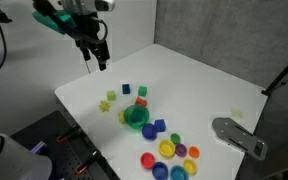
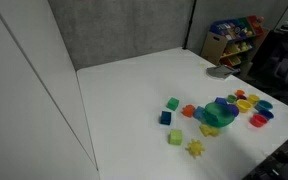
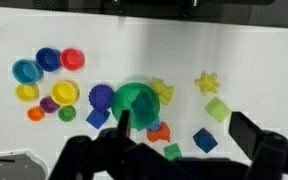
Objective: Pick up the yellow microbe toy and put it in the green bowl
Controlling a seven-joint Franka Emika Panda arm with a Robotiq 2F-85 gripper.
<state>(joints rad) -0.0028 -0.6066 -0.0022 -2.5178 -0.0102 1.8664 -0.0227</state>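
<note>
Plainly — yellow microbe toy (image 3: 206, 82) well apart from fingers (image 3: 252, 135).

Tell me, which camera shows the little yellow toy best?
The wrist view: it looks down on the toy, so its spiky outline is plain, standing apart from the cube beside it. In both exterior views the toy is only a tiny pale speck, its shape hard to make out.

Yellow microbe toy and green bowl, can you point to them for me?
yellow microbe toy (image 3: 206, 82): wrist view, middle of its lumpy body.
green bowl (image 3: 138, 100): wrist view, bare inside of the bowl.
</note>
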